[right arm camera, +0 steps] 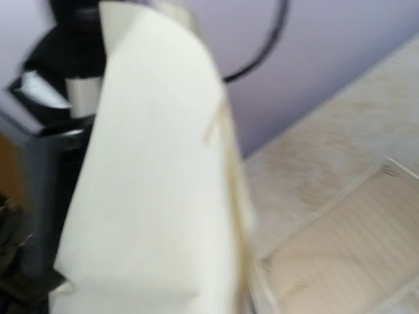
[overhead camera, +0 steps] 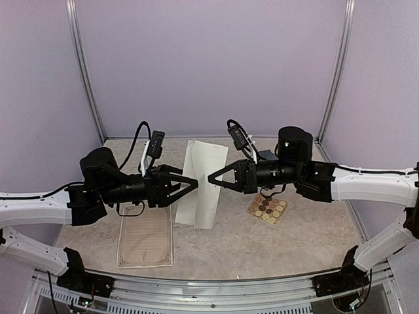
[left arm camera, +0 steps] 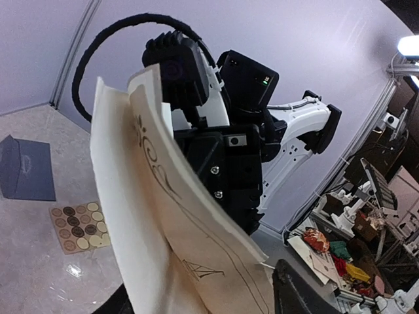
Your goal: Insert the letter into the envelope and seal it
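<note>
Right gripper [overhead camera: 211, 177] pinched on upright folded letter [overhead camera: 203, 163] mid-bench [overhead camera: 262, 252], left gripper [overhead camera: 194, 182] spread around it, envelope [overhead camera: 266, 156] lying far right; one-sided edge pinch risks letter sagging or slipping out.

The letter [overhead camera: 203, 183] is cream paper, matt and smooth, with a soft fold. The second sheet [overhead camera: 145, 239] is tan paper, matt, with a fine printed border. The envelope [left arm camera: 26, 170] is slate-blue matt paper. The sticker sheet [overhead camera: 267, 209] looks like thin tan card with round paper stickers. The table [overhead camera: 294, 248] has a mottled beige, stone-like top with a faint gloss. The left claw [overhead camera: 195, 184] and right claw [overhead camera: 211, 177] are matt black plastic. The arm links [overhead camera: 366, 186] are smooth white plastic. The rail [overhead camera: 216, 288] is brushed metal.
</note>
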`<state>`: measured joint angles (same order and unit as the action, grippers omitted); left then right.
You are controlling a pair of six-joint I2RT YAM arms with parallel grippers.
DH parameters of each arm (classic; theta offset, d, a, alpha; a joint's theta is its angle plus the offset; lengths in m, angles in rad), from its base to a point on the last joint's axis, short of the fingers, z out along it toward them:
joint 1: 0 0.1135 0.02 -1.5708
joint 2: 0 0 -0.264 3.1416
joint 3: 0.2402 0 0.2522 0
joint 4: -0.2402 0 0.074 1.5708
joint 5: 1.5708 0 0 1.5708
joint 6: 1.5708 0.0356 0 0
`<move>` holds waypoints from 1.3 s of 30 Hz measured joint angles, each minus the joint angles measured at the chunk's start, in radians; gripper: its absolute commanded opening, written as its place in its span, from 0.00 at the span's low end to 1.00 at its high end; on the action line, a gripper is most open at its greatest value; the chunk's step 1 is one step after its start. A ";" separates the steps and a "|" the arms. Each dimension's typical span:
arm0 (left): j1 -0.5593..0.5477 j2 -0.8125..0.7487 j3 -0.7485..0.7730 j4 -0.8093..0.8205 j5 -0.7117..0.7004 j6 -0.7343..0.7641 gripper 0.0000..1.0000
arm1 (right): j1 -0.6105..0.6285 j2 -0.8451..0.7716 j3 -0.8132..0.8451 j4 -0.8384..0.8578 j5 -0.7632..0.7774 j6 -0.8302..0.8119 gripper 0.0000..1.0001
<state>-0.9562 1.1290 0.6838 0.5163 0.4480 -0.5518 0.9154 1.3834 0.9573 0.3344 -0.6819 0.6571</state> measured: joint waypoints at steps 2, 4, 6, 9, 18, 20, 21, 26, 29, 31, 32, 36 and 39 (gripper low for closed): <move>0.000 0.000 0.001 -0.001 0.000 -0.002 0.71 | 0.000 0.000 0.009 -0.048 0.042 -0.015 0.00; 0.000 0.000 0.002 -0.001 -0.001 -0.002 0.72 | 0.000 0.000 0.018 -0.079 0.067 -0.026 0.00; 0.000 0.000 0.002 -0.001 -0.002 -0.002 0.71 | 0.000 0.000 0.024 -0.103 0.081 -0.036 0.00; 0.000 0.000 0.002 -0.003 -0.004 -0.002 0.63 | 0.000 0.000 0.027 -0.116 0.090 -0.040 0.00; 0.000 0.010 0.007 -0.038 -0.035 0.000 0.20 | 0.000 0.000 0.029 -0.127 0.086 -0.058 0.00; -0.001 0.011 0.014 -0.064 -0.071 0.005 0.10 | 0.000 0.000 0.029 -0.127 0.079 -0.063 0.00; -0.001 0.011 0.021 -0.086 -0.094 0.011 0.05 | 0.000 0.000 0.030 -0.128 0.075 -0.065 0.00; -0.001 0.021 0.036 -0.149 -0.175 0.021 0.00 | 0.000 0.000 0.037 -0.142 0.071 -0.083 0.00; -0.001 0.033 0.053 -0.185 -0.209 0.024 0.00 | 0.000 -0.002 0.047 -0.176 0.097 -0.099 0.20; -0.002 0.040 0.069 -0.229 -0.242 0.030 0.00 | 0.000 -0.011 0.053 -0.216 0.142 -0.119 0.34; -0.002 0.042 0.076 -0.248 -0.255 0.034 0.00 | 0.000 -0.016 0.058 -0.240 0.166 -0.125 0.41; 0.037 0.044 0.101 -0.332 -0.301 0.048 0.00 | -0.023 -0.029 0.100 -0.365 0.300 -0.150 0.60; 0.145 0.044 0.116 -0.404 -0.285 0.066 0.00 | -0.090 -0.028 0.109 -0.436 0.370 -0.163 0.68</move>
<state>-0.8116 1.1728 0.7998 0.1127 0.1627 -0.4854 0.8249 1.3556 1.0668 -0.1020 -0.3115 0.4938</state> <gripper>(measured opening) 0.004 0.618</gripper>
